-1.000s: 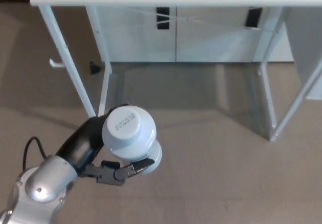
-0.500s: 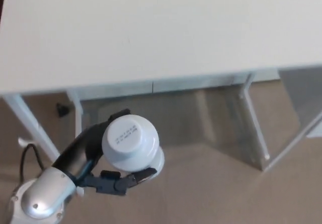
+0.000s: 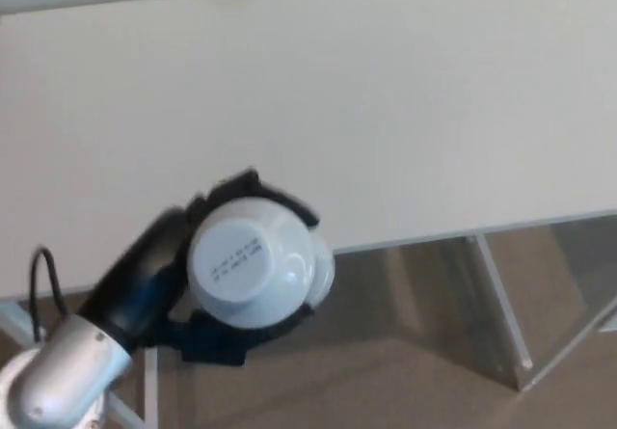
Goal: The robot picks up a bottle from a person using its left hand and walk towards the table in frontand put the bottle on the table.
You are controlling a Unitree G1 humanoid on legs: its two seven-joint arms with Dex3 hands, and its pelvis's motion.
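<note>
My left hand (image 3: 164,280) is clamped round the white bottle (image 3: 251,265), upright over the near edge of the bench (image 3: 405,101); it seems light, stiff, slippery plastic, best gripped round its body

1. You had one bottle (image 3: 253,273) in view, white, in the lower left of the frame.
2. You had one robot hand showing, the left hand (image 3: 162,267), also at the lower left.
3. You had one table (image 3: 405,111), white, across the upper frame.
4. You could see one black cable (image 3: 35,270) at the left edge.
</note>
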